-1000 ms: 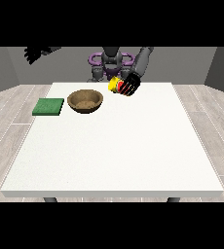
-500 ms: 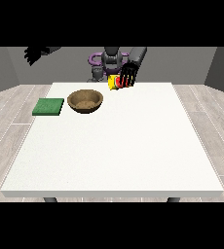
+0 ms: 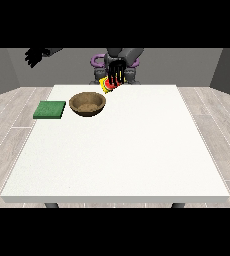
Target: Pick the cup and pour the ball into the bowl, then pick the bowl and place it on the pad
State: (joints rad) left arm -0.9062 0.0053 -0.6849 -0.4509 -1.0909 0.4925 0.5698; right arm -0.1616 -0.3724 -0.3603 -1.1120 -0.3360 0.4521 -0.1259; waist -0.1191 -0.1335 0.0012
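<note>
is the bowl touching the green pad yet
Apart. The front view shows a strip of white table between the bowl and the green pad, which lies at the bowl's left.

We see a white bench (image 3: 117, 150), plain and unpatterned, on dark grey legs. On it lies a green pad (image 3: 50, 109), a flat even green. The bowl (image 3: 88, 104) is brown with a wood-like tone, lighter and speckled on the inside. The cup (image 3: 108, 85) shows yellow with a patch of red, partly covered by black fingers. Both hands are black: the hand at the view's right (image 3: 116, 71) over the cup, and the hand at the view's left (image 3: 33, 56) against the grey wall. The robot's body is dark grey with purple rings at its sides. The floor (image 3: 12, 115) has pale grey wood-grain planks.
</note>
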